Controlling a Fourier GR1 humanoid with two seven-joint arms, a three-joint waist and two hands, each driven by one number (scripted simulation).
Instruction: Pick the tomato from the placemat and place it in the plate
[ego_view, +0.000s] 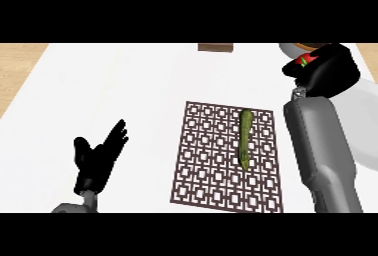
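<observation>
The white table (111, 85) carries a brown lattice placemat (214, 155). Right of the placemat lies a pale plate (365, 112). Beyond the placemat's far right corner, the right hand (328, 70) is curled round the red tomato (304, 60), at the plate. Left of the placemat rests the left hand (96, 155), fingers straight. A long green vegetable (245, 137) lies on the placemat.

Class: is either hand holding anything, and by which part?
The right hand holds the tomato, fingers curled round its body, hiding most of it. The left hand, open at lower left, holds nothing.
</observation>
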